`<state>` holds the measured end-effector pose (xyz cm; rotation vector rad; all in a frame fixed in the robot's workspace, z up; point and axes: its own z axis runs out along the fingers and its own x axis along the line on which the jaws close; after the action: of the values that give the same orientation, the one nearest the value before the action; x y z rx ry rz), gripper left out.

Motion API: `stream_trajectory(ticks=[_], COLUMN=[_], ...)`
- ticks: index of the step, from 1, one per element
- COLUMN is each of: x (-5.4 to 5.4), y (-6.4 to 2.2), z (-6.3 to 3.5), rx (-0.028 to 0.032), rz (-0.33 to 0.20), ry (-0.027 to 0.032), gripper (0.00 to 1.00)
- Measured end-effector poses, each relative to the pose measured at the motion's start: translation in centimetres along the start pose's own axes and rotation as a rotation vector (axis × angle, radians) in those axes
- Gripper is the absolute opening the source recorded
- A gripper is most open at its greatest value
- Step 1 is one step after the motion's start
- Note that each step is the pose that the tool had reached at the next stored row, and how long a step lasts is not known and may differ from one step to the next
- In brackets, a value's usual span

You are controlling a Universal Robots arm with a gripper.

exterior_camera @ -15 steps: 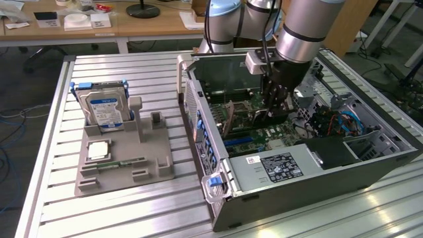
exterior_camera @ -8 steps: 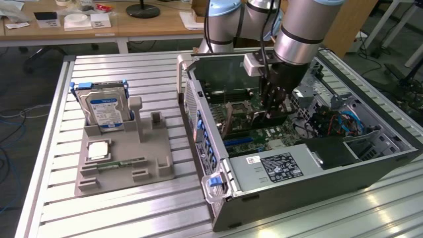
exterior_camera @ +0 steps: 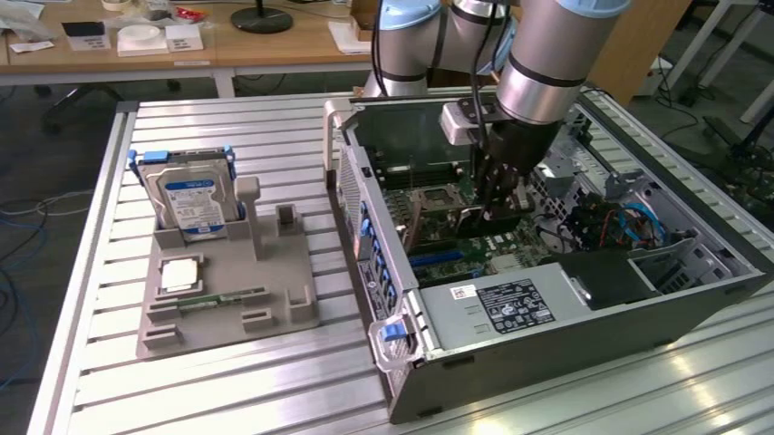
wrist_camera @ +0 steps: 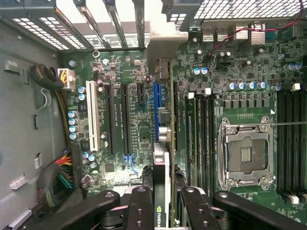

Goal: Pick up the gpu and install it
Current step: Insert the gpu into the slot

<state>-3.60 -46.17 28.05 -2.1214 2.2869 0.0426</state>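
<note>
Jaws are clamping 1 gpu [wrist_camera: 162, 167] edge-on. Gripper [wrist_camera: 165, 199] is hanging inside 1 open case [exterior_camera: 545, 362], card running alongside 1 blue slot [wrist_camera: 157, 100], near 1 CPU socket [wrist_camera: 244, 153]. Outside, 1 hard drive [exterior_camera: 194, 199] is standing in 1 holder [exterior_camera: 278, 304].

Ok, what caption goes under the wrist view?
Gripper holding the gpu edge-on over the motherboard inside the computer case.

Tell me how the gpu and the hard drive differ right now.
The gpu is a thin card, gripped between the fingers; the hard drive is a boxy silver block with a blue label, untouched. The gpu hangs inside the computer case over the motherboard; the hard drive stands upright in the grey stand outside it. Both are computer parts held on edge.
</note>
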Motion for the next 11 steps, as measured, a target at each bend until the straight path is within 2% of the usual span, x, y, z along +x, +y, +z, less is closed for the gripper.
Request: stream_trajectory(ticks=[5, 11], x=[-0.01, 0.03], y=[0.0, 0.1], z=[0.08, 0.76], rx=[0.0002, 0.0001], rz=[0.0, 0.0], ry=[-0.0006, -0.0003], gripper=[0.27, 0.27])
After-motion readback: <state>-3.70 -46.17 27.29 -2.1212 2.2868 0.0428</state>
